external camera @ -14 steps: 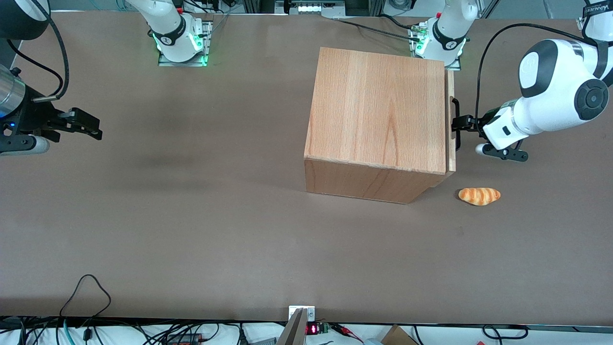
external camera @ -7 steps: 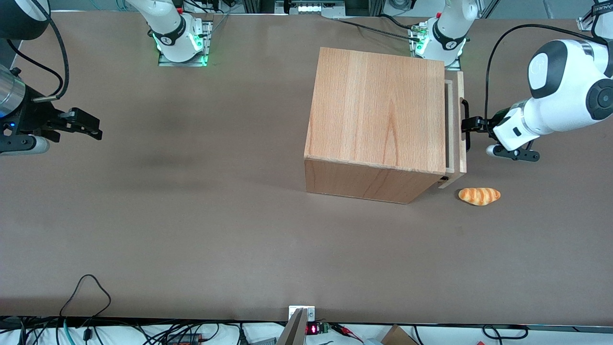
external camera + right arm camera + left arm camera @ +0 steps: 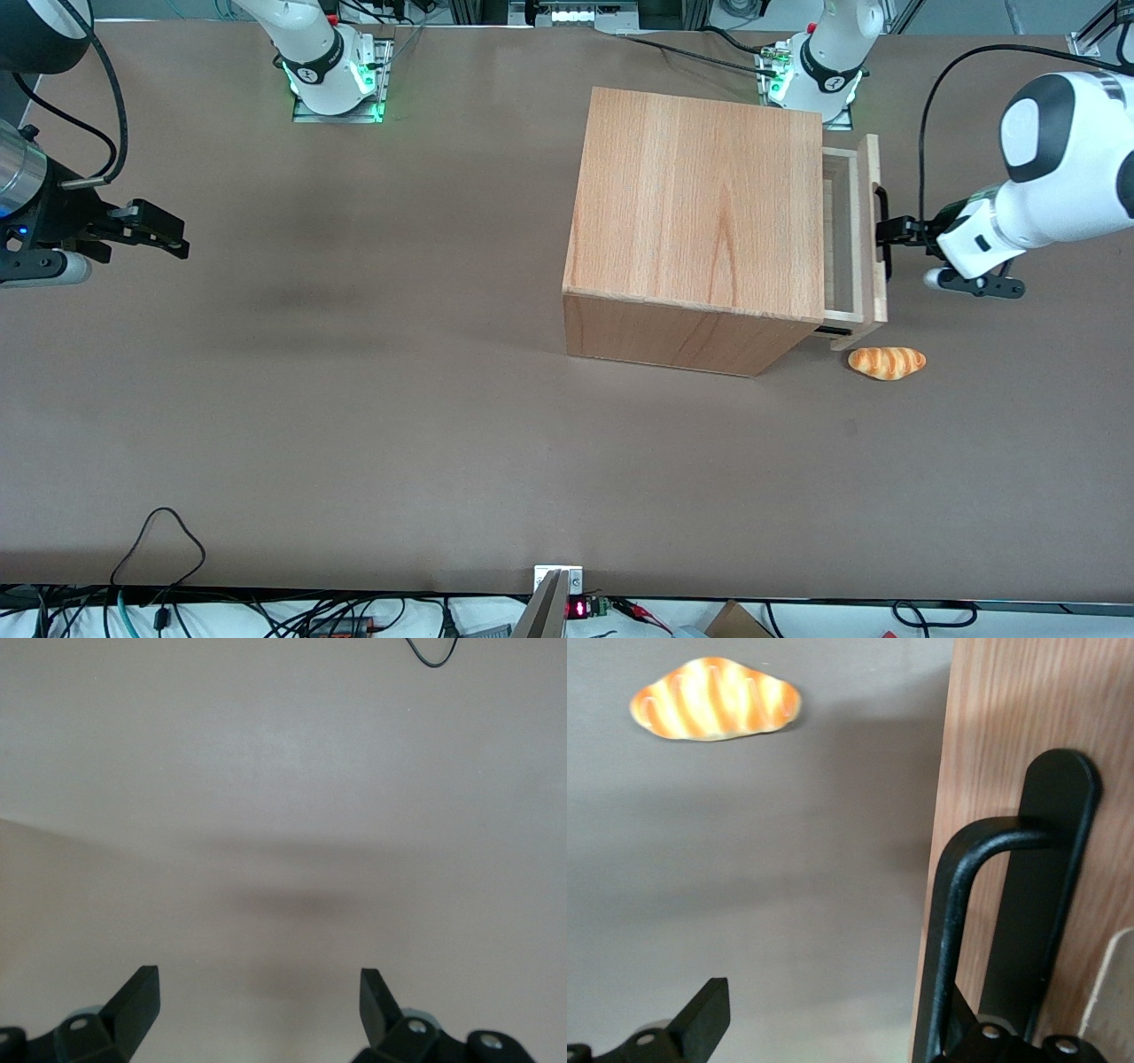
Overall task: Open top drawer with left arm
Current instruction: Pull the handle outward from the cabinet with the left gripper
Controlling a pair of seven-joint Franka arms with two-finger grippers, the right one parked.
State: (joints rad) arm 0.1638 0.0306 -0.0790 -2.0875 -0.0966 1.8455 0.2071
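The top drawer (image 3: 852, 232) stands partly pulled out of the wooden cabinet (image 3: 700, 204), a strip of its pale plank interior showing. Its slim black bar handle (image 3: 881, 221) faces the working arm's end of the table. The left arm's gripper (image 3: 893, 232) is at the handle. In the left wrist view the gripper (image 3: 830, 1010) is open: one finger (image 3: 704, 1019) hangs free over the table, and the other sits hooked under the handle (image 3: 957, 904) against the drawer front (image 3: 1001, 726), mostly hidden by the bar.
A striped orange bread roll (image 3: 887, 361) (image 3: 715, 698) lies on the brown table (image 3: 354, 399), just nearer the front camera than the drawer front's corner. The arm bases (image 3: 819, 66) stand at the table's edge farthest from the camera.
The drawer has slid out of the cabinet, from nearly shut to partly open. The gripper has moved with the handle toward the working arm's end of the table. The roll has not moved.
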